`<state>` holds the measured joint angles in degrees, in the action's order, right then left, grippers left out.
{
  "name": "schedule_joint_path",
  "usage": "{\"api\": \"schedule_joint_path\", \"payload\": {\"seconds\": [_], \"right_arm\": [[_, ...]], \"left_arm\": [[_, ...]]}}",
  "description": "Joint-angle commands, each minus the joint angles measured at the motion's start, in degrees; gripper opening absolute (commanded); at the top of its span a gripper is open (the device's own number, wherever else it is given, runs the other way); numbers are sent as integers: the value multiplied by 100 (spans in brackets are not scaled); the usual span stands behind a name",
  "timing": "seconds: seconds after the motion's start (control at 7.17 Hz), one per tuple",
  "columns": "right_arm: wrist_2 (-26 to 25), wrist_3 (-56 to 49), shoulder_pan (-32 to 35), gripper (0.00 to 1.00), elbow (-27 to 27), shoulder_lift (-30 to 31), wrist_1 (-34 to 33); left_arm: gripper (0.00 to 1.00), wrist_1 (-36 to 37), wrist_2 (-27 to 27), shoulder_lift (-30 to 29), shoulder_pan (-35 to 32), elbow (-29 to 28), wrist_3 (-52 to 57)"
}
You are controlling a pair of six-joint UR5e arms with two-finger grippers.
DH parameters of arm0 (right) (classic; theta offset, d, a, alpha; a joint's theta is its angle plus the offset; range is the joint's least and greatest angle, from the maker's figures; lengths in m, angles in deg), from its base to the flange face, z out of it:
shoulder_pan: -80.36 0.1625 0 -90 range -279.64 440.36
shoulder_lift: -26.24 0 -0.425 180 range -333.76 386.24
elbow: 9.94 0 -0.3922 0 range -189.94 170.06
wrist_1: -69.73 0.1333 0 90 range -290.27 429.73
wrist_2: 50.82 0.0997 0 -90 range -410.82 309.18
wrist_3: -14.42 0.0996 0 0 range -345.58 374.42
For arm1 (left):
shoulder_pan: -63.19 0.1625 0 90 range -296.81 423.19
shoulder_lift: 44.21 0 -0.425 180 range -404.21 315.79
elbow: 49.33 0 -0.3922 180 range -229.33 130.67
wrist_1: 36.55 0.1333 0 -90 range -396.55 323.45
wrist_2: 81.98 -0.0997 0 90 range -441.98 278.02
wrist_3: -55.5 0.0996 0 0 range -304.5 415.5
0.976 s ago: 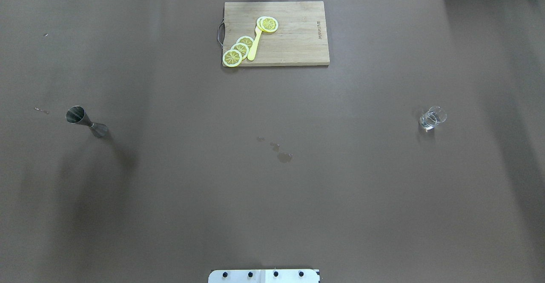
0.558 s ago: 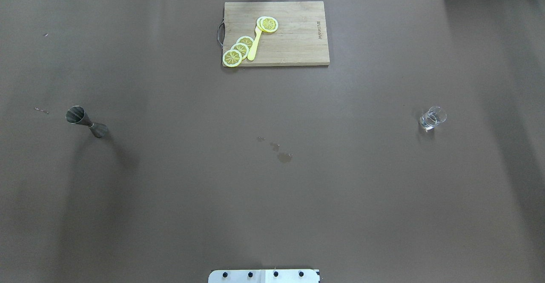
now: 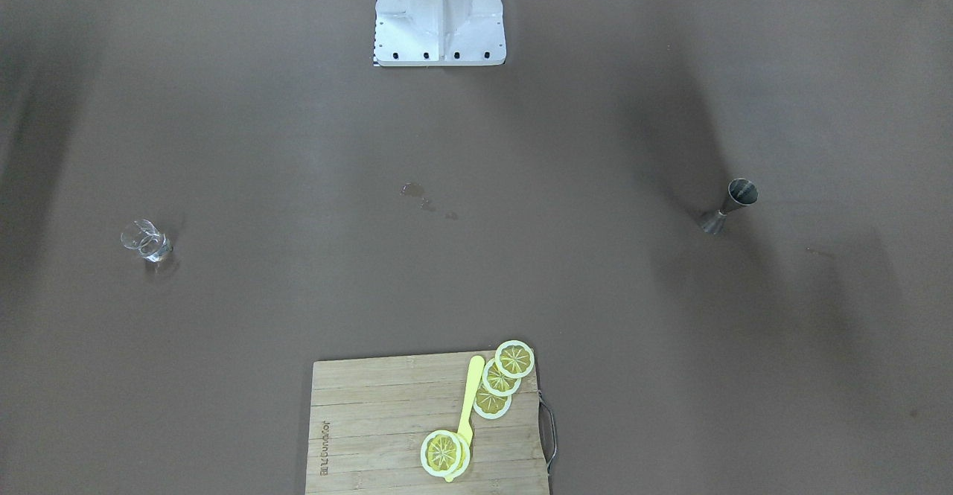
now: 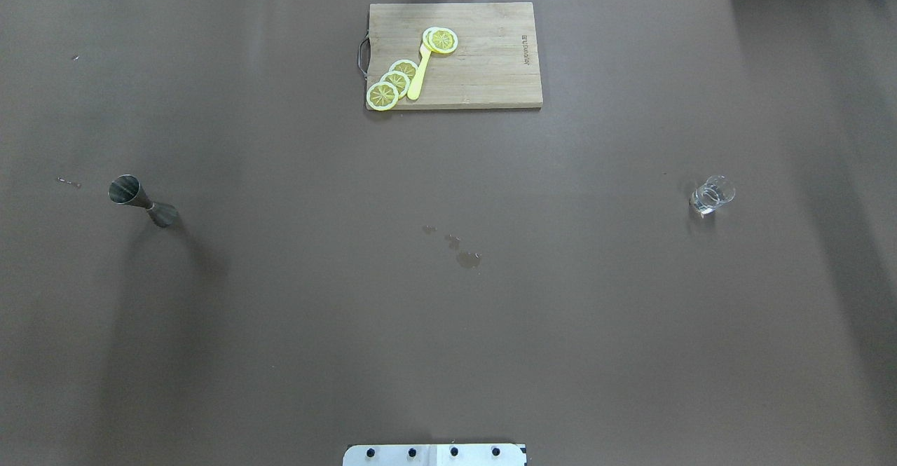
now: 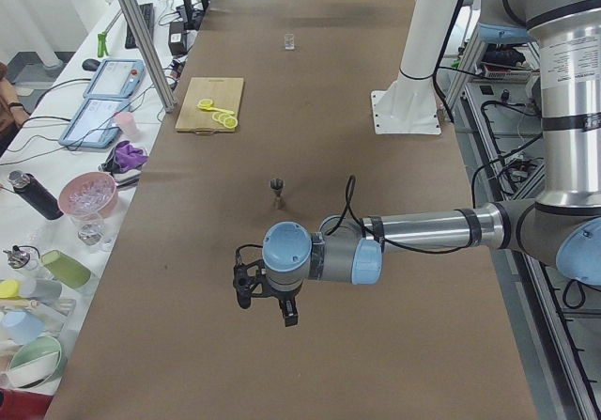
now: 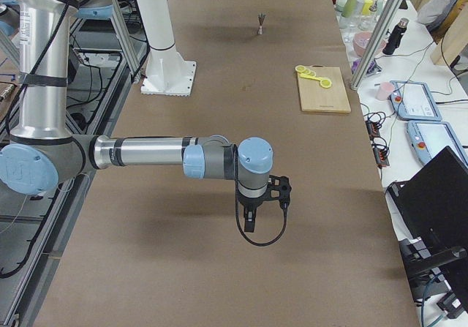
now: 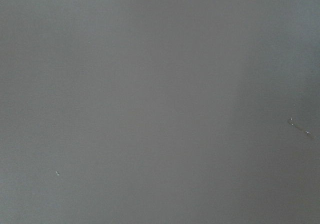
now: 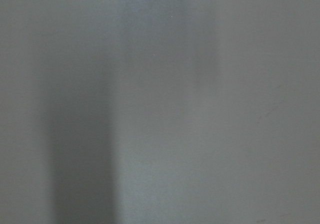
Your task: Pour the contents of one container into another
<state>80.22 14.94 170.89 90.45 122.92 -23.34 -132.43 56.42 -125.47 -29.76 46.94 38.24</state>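
Observation:
A steel jigger point(image 4: 142, 202) stands upright on the brown table's left side and also shows in the front view point(image 3: 728, 205) and the left side view point(image 5: 276, 188). A small clear glass point(image 4: 712, 195) holding some clear liquid stands on the right side, opposite it point(image 3: 146, 241). Neither gripper shows in the overhead or front view. In the left side view my left gripper point(image 5: 268, 300) hangs over the table end, short of the jigger. My right gripper point(image 6: 265, 208) hangs over the other end. I cannot tell whether either is open or shut. Both wrist views show only bare table.
A wooden cutting board point(image 4: 483, 80) with lemon slices point(image 4: 396, 80) and a yellow knife point(image 4: 418, 77) lies at the far middle. Small wet spots point(image 4: 466, 258) mark the table's centre. The robot base point(image 3: 439, 11) stands at the near edge. Cups and bottles crowd a side bench point(image 5: 66, 241).
The jigger, glass and board have not moved. My left gripper has moved, and the soft shadow on the table's left side has shifted and faded a little.

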Motion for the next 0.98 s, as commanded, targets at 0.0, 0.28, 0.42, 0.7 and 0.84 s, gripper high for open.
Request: {"api": "schedule_joint_path", "payload": {"seconds": [0.0,0.28,0.42,0.7,0.84], "right_arm": [[10,0,0,100,-1,0,0],[10,0,0,100,8,0,0],[10,0,0,100,-1,9,0],[10,0,9,100,-1,18,0],[19,0,17,100,8,18,0]], "left_arm": [[99,666,-15,-109,31,366,-5],[99,650,-6,-109,49,366,3],[99,650,-6,-109,49,375,3],[99,606,-6,-92,40,331,4],[99,588,-6,-92,49,340,12]]}}
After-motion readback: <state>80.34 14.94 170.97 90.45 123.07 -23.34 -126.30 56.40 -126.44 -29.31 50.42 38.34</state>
